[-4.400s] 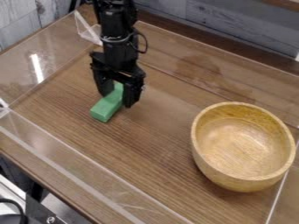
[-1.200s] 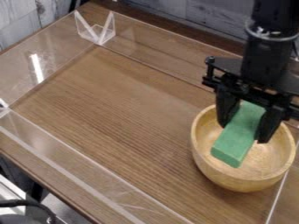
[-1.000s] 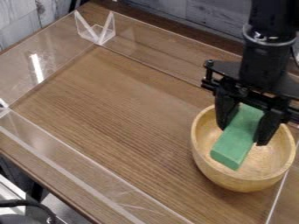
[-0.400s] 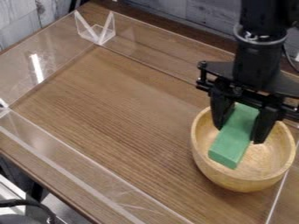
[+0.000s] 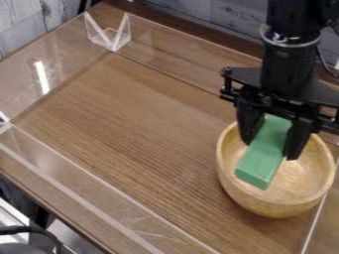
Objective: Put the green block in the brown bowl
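Note:
The green block hangs tilted between the black fingers of my gripper, which points straight down and is shut on the block's upper part. Its lower end reaches inside the brown bowl, a round wooden bowl at the right front of the table. I cannot tell whether the block's lower end touches the bowl's inside. The gripper body hides the bowl's far rim.
The wooden tabletop is bordered by low clear plastic walls, with a front edge at the lower left. A small clear plastic stand sits at the back left. A grey plank wall runs behind.
Several seconds ago the gripper stood over the block at the table's left middle; now it holds the block over the bowl. Over the last second it has barely shifted.

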Controlling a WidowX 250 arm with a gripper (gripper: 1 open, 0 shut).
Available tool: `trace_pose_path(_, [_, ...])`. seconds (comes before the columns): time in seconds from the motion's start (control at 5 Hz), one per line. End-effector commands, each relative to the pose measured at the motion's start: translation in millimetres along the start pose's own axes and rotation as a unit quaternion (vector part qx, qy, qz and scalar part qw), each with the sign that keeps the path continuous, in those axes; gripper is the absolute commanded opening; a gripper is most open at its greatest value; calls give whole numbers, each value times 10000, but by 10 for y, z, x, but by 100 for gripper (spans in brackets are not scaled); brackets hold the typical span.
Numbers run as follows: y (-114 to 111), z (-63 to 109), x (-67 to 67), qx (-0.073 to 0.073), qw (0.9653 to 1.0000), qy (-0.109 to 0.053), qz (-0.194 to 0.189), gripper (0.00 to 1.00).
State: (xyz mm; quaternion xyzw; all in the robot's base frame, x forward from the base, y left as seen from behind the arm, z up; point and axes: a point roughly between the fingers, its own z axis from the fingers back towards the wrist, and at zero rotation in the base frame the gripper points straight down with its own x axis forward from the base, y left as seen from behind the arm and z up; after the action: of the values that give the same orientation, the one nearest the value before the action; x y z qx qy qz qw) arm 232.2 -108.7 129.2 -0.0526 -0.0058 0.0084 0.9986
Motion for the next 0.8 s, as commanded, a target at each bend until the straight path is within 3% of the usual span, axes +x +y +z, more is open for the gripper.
trace_pose_path(0.0, [10,126,40,-138,9995,-286,55,0])
trace_pose_path(0.6, [13,98,54,-192,9992,-329,78,0])
